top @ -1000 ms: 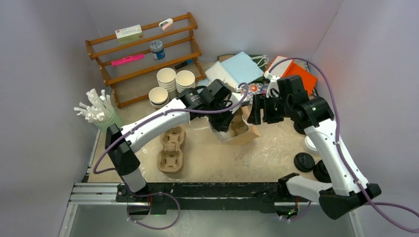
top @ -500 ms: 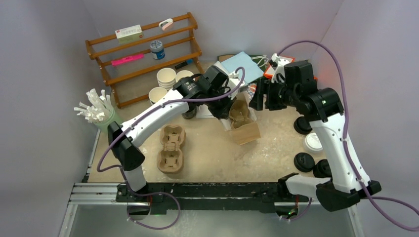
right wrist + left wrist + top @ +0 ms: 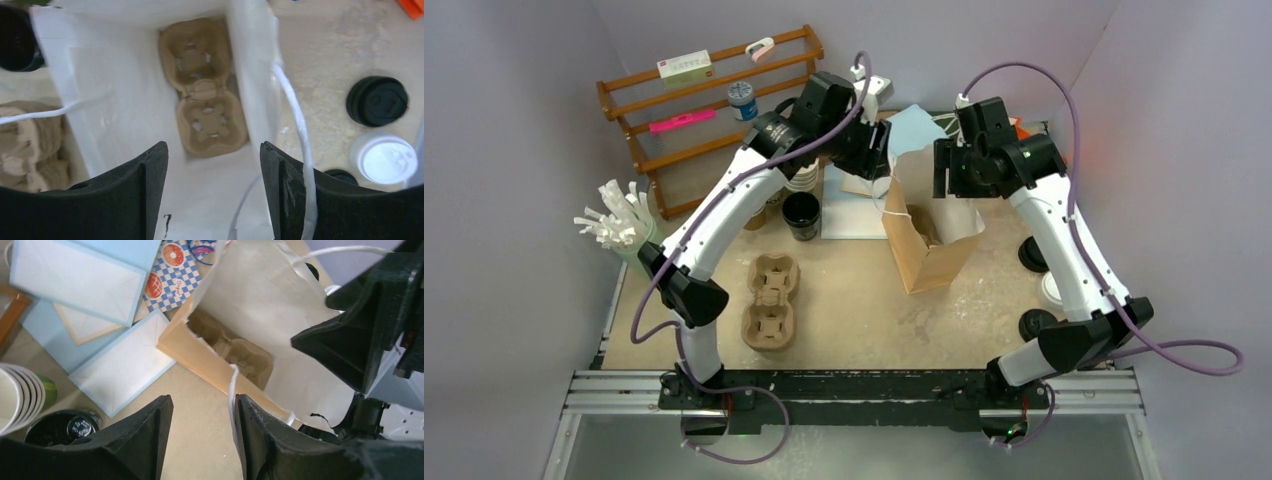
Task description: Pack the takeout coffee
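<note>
Inside the bag (image 3: 115, 100), pulp tray (image 3: 205, 85)

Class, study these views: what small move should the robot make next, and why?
Probably lift the left gripper clear of the paper bag and swing toward the stacked paper cups: the bag stands open, the pulp tray inside is empty, and the left jaws stand apart, gripping nothing.

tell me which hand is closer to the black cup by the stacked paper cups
Left. The left hand is over the paper bag's left edge, just right of the black cup; the right hand is over the bag's right edge, farther off.
</note>
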Robot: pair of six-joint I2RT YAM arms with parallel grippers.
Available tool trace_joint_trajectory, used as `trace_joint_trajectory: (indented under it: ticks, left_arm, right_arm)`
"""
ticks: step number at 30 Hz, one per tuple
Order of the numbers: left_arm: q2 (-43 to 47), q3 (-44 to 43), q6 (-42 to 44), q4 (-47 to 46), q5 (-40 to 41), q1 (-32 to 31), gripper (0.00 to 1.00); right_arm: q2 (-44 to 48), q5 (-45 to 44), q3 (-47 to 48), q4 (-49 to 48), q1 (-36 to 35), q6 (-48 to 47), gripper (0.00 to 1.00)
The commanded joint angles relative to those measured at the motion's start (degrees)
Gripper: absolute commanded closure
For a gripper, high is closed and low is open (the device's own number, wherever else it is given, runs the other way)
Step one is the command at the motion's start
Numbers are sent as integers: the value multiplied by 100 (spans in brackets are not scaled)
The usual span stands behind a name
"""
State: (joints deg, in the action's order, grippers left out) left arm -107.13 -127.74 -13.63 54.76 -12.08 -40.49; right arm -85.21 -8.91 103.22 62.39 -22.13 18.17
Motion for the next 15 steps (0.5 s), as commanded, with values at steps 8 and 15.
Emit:
trace_joint_trajectory:
  ticks: [8,15]
  left_arm:
    - [7,-381,-1833,41,-610,641,13]
    - [15,-935,-1813,-191,-410,640,14]
  right_arm:
    - [-214,-1369,1098,675,6,345,26]
    - [-457,-1111,1256,770,372,288,32]
